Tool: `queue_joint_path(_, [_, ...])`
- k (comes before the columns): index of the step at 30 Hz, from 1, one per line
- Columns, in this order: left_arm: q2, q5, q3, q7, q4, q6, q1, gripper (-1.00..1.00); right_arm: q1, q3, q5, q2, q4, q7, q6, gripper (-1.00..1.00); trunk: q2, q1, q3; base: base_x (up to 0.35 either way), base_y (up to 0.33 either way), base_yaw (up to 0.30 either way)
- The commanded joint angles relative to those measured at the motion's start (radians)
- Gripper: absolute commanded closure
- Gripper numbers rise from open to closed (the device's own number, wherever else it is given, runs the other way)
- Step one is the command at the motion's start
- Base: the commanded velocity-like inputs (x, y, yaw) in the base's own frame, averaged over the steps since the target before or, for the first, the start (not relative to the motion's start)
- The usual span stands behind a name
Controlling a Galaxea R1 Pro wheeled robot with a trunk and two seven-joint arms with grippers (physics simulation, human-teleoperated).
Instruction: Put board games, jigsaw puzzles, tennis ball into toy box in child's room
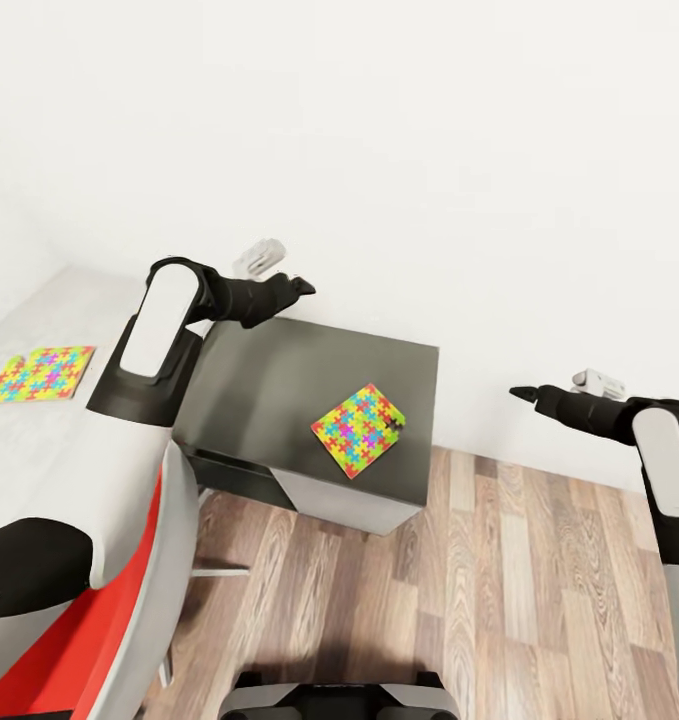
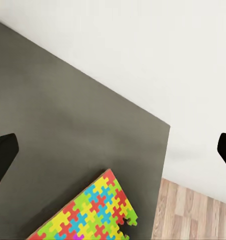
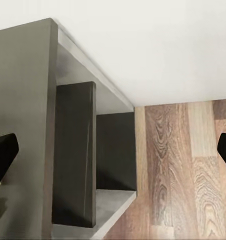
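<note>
One jigsaw puzzle (image 1: 358, 430) lies flat on the dark grey section (image 1: 279, 390) of the table, near the middle of the head view and turned like a diamond. It is a thin square of red, yellow, green, blue and pink interlocking pieces, with no readable writing on it. A second jigsaw puzzle (image 1: 40, 373) of the same colours lies at the left edge, on the pale grey top (image 1: 39, 450).

The left gripper (image 1: 297, 286) hangs above the dark section's far side, its fingers spread wide and holding nothing. The right gripper (image 1: 524, 393), at the right over the wood-plank floor (image 1: 479, 600), is parted and empty too. A red chair (image 1: 69, 640) fills the lower left.
</note>
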Motion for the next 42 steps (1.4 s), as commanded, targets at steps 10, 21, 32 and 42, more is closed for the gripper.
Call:
queue_joint_path(10, [0.017, 0.008, 0.001, 0.011, -0.002, -0.001, 0.062, -1.00, 0.026, 0.001, -0.013, 0.001, -0.002, -0.006, 0.004, -1.00, -0.002, 0.001, 0.001, 0.031, 0.000, -0.164])
queue_joint_path(21, [0.053, 0.006, 0.006, 0.008, -0.003, -0.005, 0.140, -1.00, 0.060, 0.003, -0.013, 0.011, 0.005, -0.004, 0.003, -1.00, -0.002, 0.001, 0.004, 0.003, 0.079, -0.193])
queue_joint_path(32, [0.071, 0.004, 0.006, 0.010, 0.001, -0.011, 0.178, -1.00, 0.085, 0.003, -0.014, 0.009, 0.007, -0.004, 0.003, -1.00, -0.002, 0.001, 0.004, 0.000, 0.208, -0.033])
queue_joint_path(42, [0.072, -0.028, 0.008, 0.008, 0.031, -0.016, 0.221, -1.00, 0.135, 0.005, -0.015, 0.014, 0.008, -0.002, 0.001, -1.00, -0.002, 0.001, 0.005, 0.000, 0.043, -0.005])
